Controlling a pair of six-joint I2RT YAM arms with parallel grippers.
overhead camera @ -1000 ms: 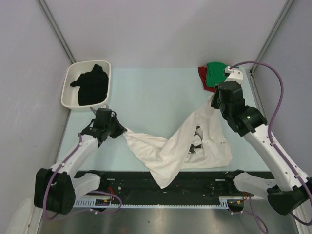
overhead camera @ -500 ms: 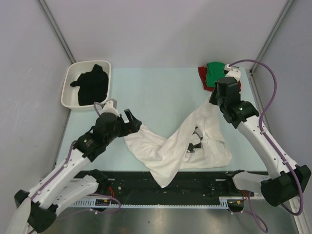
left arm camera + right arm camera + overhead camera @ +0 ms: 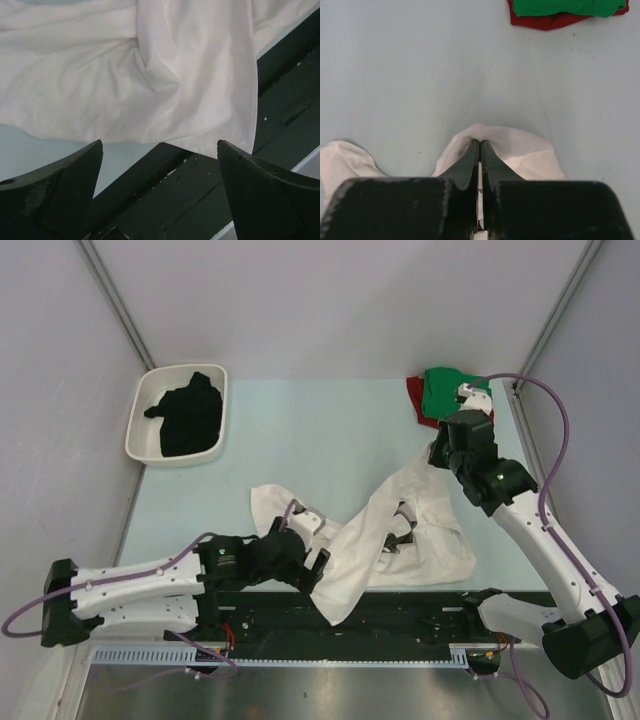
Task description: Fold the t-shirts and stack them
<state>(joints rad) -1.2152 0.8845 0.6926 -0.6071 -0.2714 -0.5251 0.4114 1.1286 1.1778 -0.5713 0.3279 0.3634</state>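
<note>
T-shirt point(image 3: 440, 540), white, lies beneath released left tool point(image 3: 159, 145); right tool point(image 3: 480, 142) clenches its edge.

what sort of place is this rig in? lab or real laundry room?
Probably a lab test cell, not a home: bare grey walls box in a pale table, a left arm and right arm are bolted at its near edge, and it holds props like a white t-shirt and a tray.
</note>
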